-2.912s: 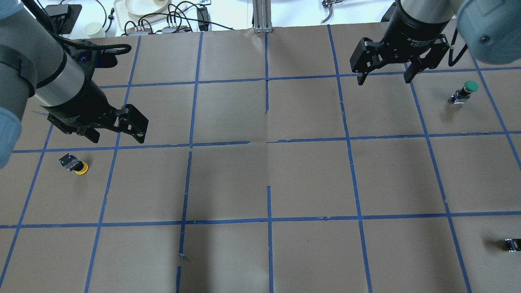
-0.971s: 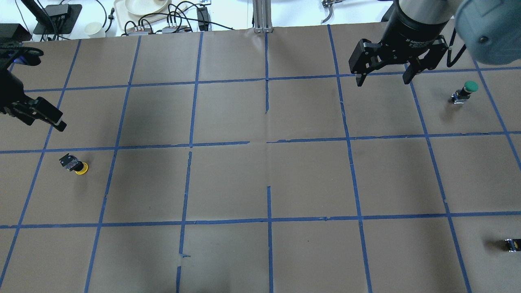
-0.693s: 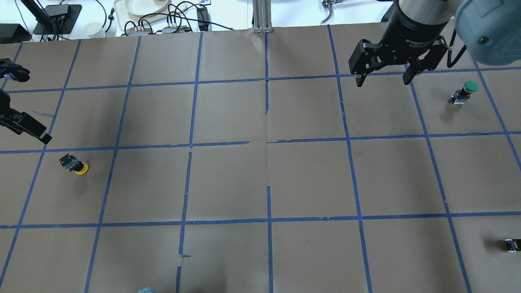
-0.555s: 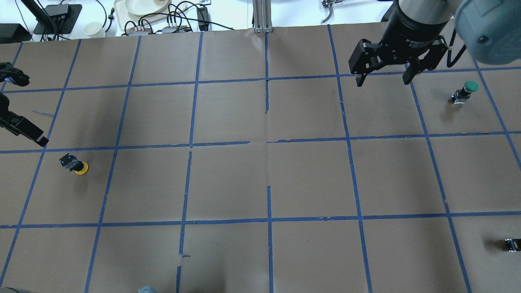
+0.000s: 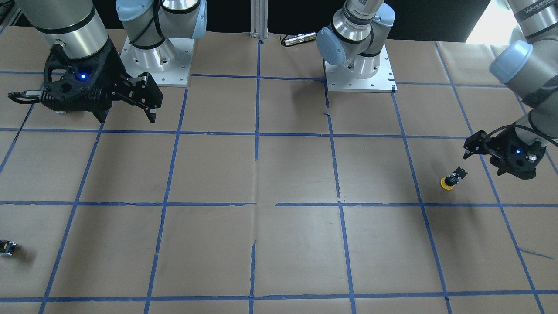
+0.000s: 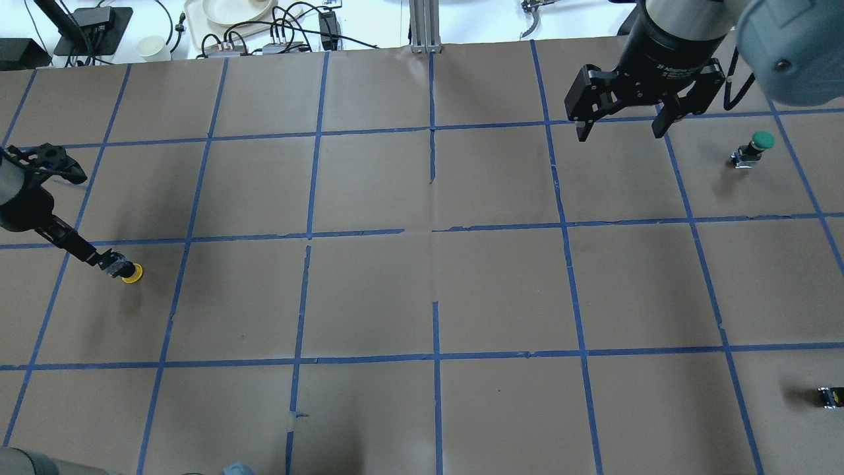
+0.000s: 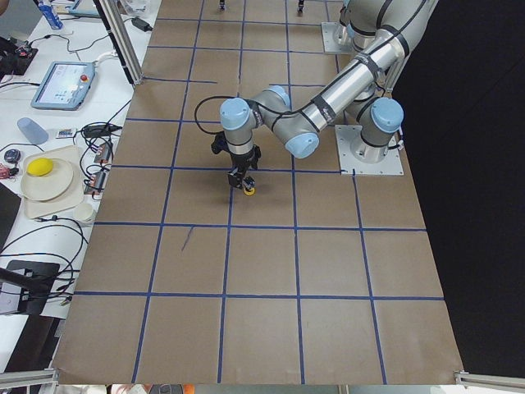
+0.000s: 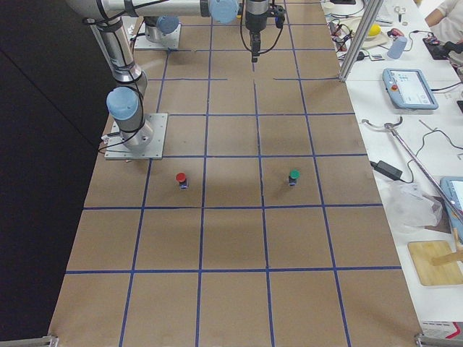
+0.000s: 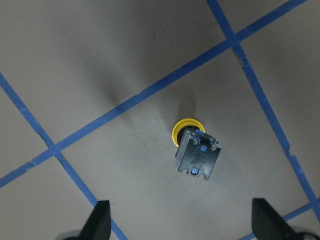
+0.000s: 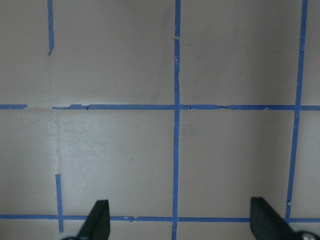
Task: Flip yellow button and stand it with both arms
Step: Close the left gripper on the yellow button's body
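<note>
Paper taped in a blue grid covers the surface [image 6: 501,284]. At 9 o'clock on it in the overhead view sits the yellow button [image 6: 124,268], its cap low against the paper and its black body tilted up toward 10 o'clock. The left tool [image 9: 184,221] hangs low over it. The wrist view shows the two fingers wide apart with the button [image 9: 195,150] in line between them and a little ahead, neither finger touching it. From overhead, one finger reaches to the button's body from 10 o'clock, though contact cannot be told there.

The right tool [image 6: 621,132] hovers high at 1 o'clock, well apart from the yellow button. Its fingers are spread and nothing is between them, and its wrist view shows only bare paper and tape.

A green button [image 6: 755,146] stands cap up at 2 o'clock, just beside the right tool. The body of a red button shows at 4 o'clock by the edge. The red button [image 8: 181,178] stands near the right arm's base.
</note>
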Controlling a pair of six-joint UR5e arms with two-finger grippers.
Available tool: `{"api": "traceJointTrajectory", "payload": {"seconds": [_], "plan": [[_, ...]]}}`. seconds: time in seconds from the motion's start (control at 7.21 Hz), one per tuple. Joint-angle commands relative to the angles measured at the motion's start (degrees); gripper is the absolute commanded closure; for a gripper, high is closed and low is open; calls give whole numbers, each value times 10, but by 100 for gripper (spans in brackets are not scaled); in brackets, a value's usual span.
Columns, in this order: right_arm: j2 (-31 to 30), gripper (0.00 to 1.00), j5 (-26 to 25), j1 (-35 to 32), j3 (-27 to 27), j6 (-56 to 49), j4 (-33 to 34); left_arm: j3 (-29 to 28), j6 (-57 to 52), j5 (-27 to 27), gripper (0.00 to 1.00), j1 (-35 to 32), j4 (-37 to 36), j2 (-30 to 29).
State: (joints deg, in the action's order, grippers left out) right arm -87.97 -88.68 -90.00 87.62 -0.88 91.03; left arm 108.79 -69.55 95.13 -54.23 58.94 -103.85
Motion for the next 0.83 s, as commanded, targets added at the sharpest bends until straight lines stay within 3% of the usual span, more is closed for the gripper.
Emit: {"api": "traceJointTrajectory", "payload": {"seconds": [0.0,0.69], "plan": [[0,0,0,0,0,0,-1,27,-20,-5,0,0,-47,-6],[0,0,0,0,0,0,-1,29,-69,-41,1,1,-47,-23]]}}
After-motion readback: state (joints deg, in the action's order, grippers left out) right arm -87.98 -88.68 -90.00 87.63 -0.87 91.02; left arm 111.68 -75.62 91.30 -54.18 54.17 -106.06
